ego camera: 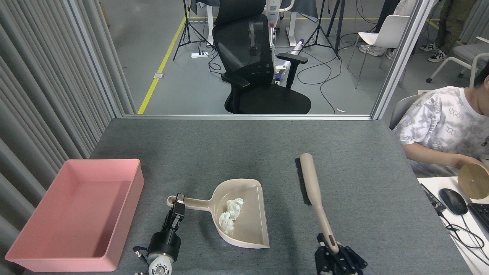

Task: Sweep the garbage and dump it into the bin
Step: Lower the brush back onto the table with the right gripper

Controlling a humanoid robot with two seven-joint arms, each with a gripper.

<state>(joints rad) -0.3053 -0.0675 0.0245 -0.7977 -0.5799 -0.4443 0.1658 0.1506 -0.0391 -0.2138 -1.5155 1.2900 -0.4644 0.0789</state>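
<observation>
White tissue wads, the garbage (pixel 230 215), lie inside the beige dustpan (pixel 250 229) near its back wall. My left gripper (pixel 178 203) is shut on the dustpan handle (pixel 191 203) at its left end. The pink bin (pixel 126 214) stands on the table's left side, apart from the dustpan, with nothing visible inside. My right gripper (pixel 331 244) is shut on the handle of the beige brush (pixel 311 183), which points away from me, right of the dustpan, with its dark bristles facing left.
The grey table (pixel 244 145) ends at a rail at the back, with a black office chair (pixel 256 65) beyond it. A person (pixel 443 130) sits at the right by a white desk holding a mouse (pixel 452 201) and a wooden disc (pixel 473 181). Grey curtains hang at the left.
</observation>
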